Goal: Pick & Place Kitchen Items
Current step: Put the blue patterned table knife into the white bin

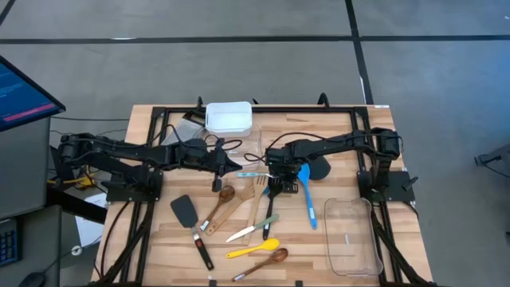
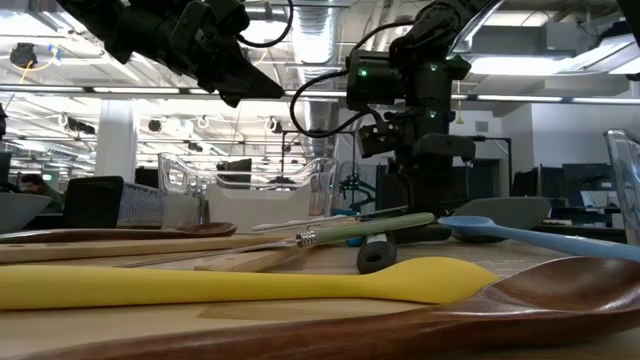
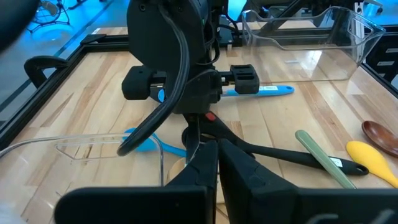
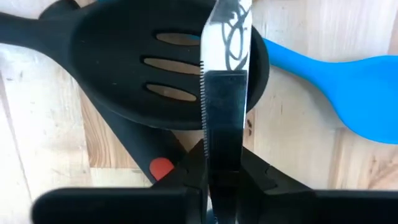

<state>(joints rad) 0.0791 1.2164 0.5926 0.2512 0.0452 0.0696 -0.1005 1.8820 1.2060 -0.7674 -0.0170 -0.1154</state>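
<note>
knife [image 4: 225, 74] blade held in right gripper [image 4: 222, 158]

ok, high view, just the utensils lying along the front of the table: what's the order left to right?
Black square-bladed spatula → white-bladed knife with pale green handle → yellow silicone spoon → blue silicone spoon. The wooden spoons and turner overlap in between, so they are left out.

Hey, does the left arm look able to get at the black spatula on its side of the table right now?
Probably yes. The black spatula lies flat in the open with bare wood around its blade, and the left gripper hangs shut above the table with nothing held. The right gripper, clamped on a serrated knife, is well clear.
</note>
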